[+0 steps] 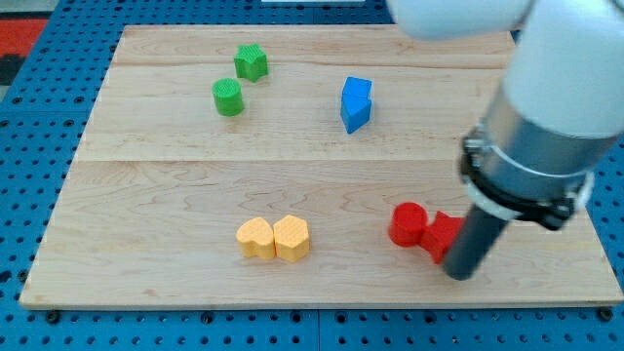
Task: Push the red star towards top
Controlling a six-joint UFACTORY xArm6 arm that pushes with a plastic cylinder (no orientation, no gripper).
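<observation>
The red star (441, 234) lies at the view's lower right on the wooden board (146, 195), partly hidden by the rod. A red cylinder (407, 224) touches it on its left. My tip (462, 273) is at the star's lower right edge, touching or nearly touching it. The arm's grey body fills the view's right above it.
A green star (251, 62) and a green cylinder (228, 97) sit at the upper left. A blue block (356, 103) is at the upper middle. A yellow heart (256, 238) and a yellow hexagon block (292, 238) touch at the lower middle.
</observation>
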